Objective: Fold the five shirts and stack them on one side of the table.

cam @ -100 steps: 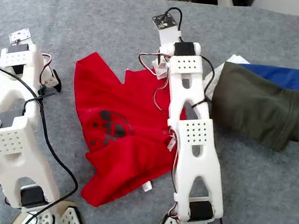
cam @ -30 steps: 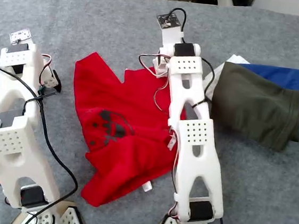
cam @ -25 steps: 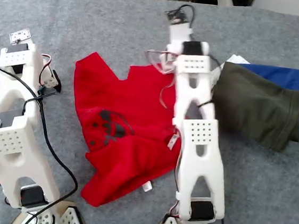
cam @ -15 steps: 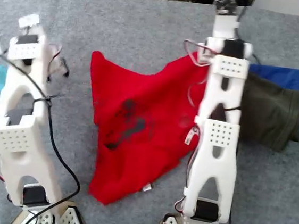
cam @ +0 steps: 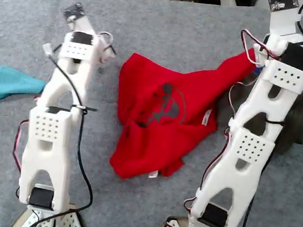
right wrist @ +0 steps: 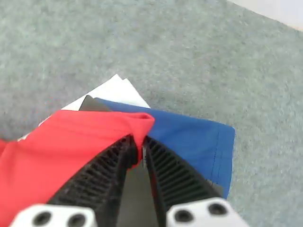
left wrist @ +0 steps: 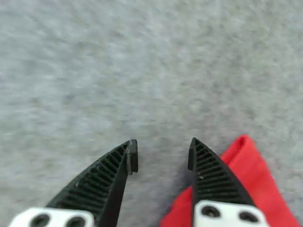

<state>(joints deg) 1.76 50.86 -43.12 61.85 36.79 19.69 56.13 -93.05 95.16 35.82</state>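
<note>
Here, the right gripper, fingers pinched on a corner of the unfolded red shirt mid-desk, hangs over the stack of folded shirts, while the left gripper gapes beside the red hem and the teal shirt lies unfolded.

No readable text, red shirt print illegible

red shirt: soft matt cloth; table: gry felt, v. fuzzy

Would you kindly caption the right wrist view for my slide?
Right hand pinching the red shirt, blue shirt on the table beyond.
</note>
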